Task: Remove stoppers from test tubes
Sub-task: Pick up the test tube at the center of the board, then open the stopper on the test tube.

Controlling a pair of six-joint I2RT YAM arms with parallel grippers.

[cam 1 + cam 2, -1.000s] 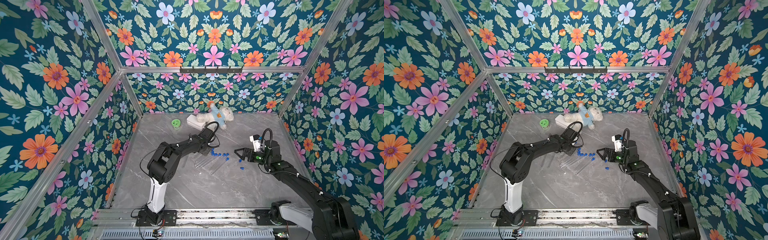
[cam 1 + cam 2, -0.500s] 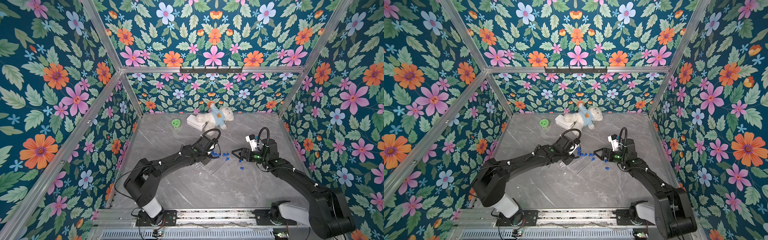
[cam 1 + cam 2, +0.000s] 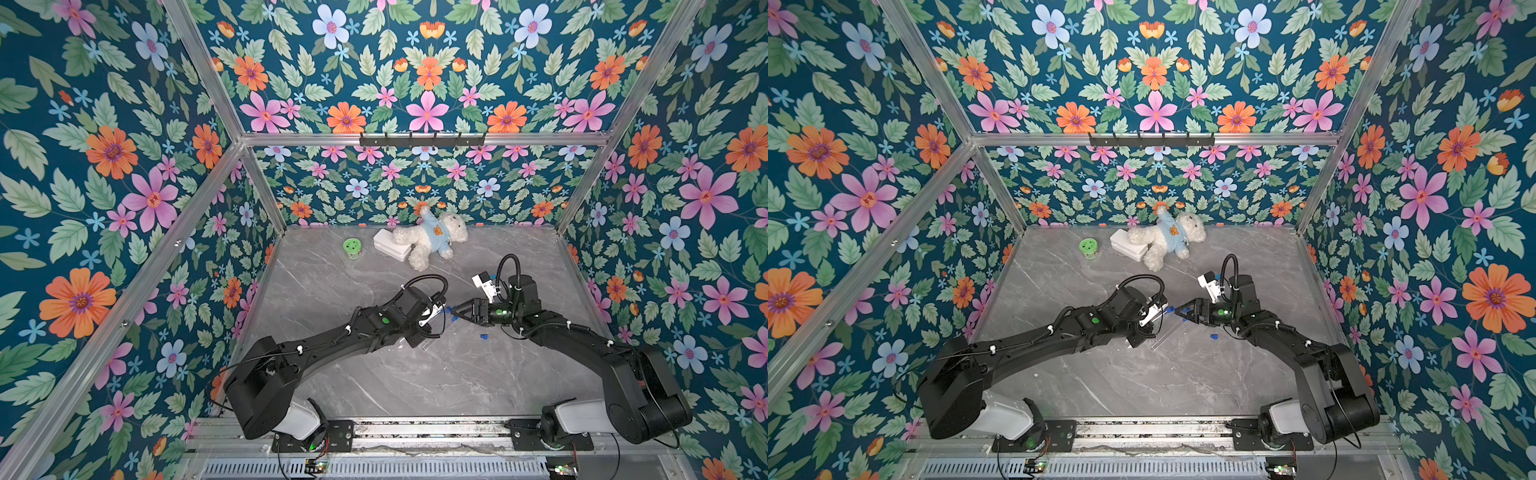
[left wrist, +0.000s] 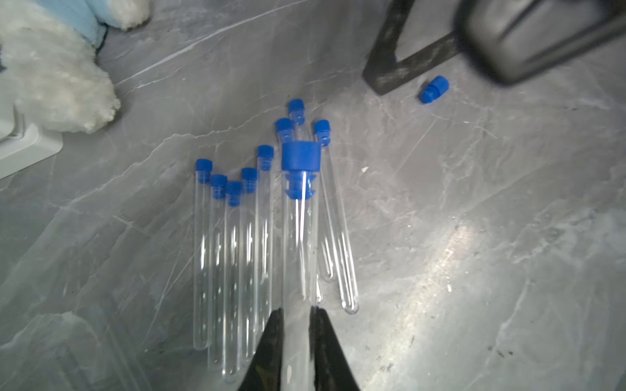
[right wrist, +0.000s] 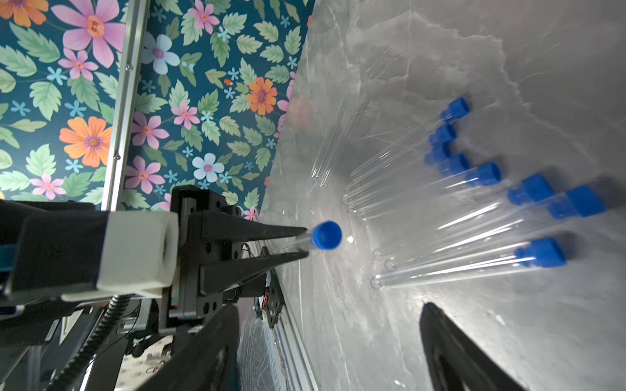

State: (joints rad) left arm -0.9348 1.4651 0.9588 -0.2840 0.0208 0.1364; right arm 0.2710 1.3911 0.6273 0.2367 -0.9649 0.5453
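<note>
My left gripper [image 4: 296,313] is shut on a clear test tube [image 4: 298,243], held above the table with its blue stopper [image 4: 300,159] pointing away from the jaws. In the right wrist view that stopper [image 5: 327,235] faces the camera, just ahead of my right gripper [image 5: 330,311]. The right gripper is open with nothing between its fingers. In both top views the two grippers [image 3: 436,312] [image 3: 456,311] meet tip to tip mid-table. Several stoppered test tubes [image 4: 233,254] lie side by side on the marble below. A loose stopper [image 4: 433,88] lies near the right gripper's fingers [image 4: 389,72].
At the back of the table stand a green round lid [image 3: 352,246], a white box [image 3: 390,247] and a white teddy bear in a blue shirt [image 3: 432,237]. Another loose stopper [image 3: 484,336] lies under the right arm. Floral walls close in three sides.
My left gripper has moved toward me and to the right with the tube, up to the right gripper. The right gripper has shifted left toward it and its jaws have narrowed a little.
</note>
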